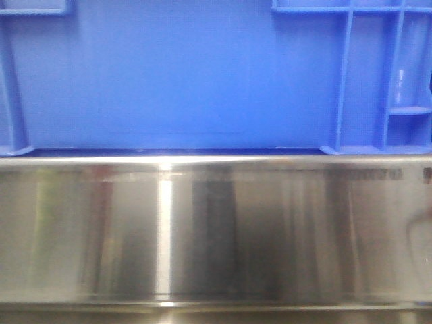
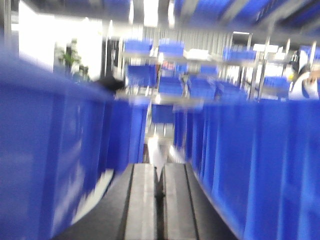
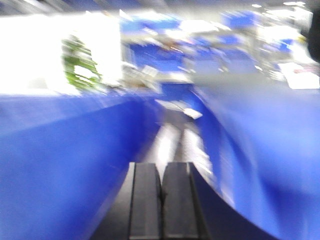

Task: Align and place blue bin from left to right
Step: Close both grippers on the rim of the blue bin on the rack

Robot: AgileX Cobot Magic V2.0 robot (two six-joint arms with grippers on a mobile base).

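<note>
Here the blue bin (image 1: 175, 74) is seen broadside on a steel shelf (image 1: 216, 229), long wall running crosswise, smooth, ribbed near the corners. Shelf-edge print (image 1: 364, 174) cannot be read. The left gripper (image 2: 160, 172) and right gripper (image 3: 161, 170) are both pressed together, empty, flanked closely by blue walls (image 2: 40, 150) on either side.

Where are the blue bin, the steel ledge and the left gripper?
blue bin (image 1: 175, 74): front view, flat front wall.
steel ledge (image 1: 270, 229): front view, its brushed face.
left gripper (image 2: 159, 172): left wrist view, between the closed fingertips.
</note>
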